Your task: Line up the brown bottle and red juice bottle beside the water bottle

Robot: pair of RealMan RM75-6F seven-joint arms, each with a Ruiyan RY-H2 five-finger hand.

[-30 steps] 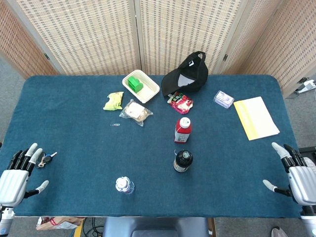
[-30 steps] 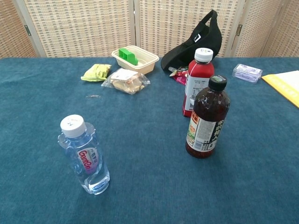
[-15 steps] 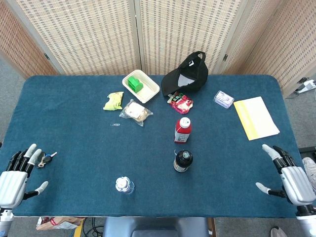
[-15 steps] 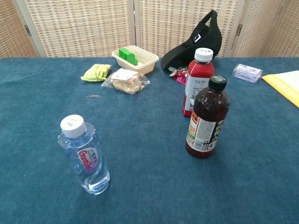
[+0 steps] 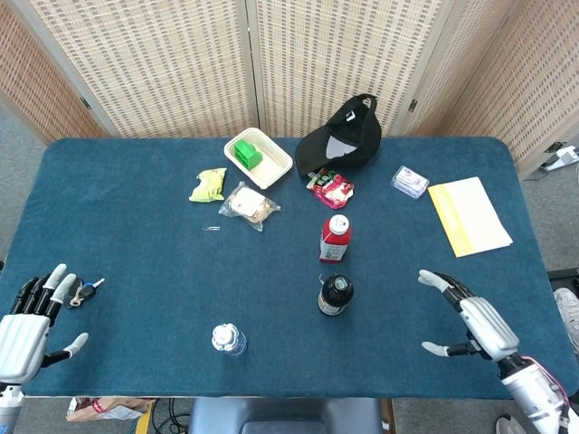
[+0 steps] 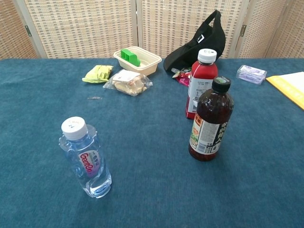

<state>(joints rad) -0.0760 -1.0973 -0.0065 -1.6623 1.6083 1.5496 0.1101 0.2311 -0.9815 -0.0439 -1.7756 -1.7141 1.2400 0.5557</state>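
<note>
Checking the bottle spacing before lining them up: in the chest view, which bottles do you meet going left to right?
water bottle → red juice bottle → brown bottle, though the last two overlap, the brown one nearer the camera.

Table (image 6: 42,95): blue cloth cover, matt, short nap. Water bottle (image 6: 86,159): clear glossy plastic, white ribbed cap. Brown bottle (image 6: 210,121): dark glossy plastic, printed label, black cap. Red juice bottle (image 6: 199,78): smooth plastic, white cap. My right hand (image 5: 479,321): grey-white moulded shell, smooth, dark between segments. My left hand (image 5: 27,330): same finish. Cap (image 5: 342,137): black cloth, matt. Snack packets (image 6: 127,81): shiny crinkled film.
</note>
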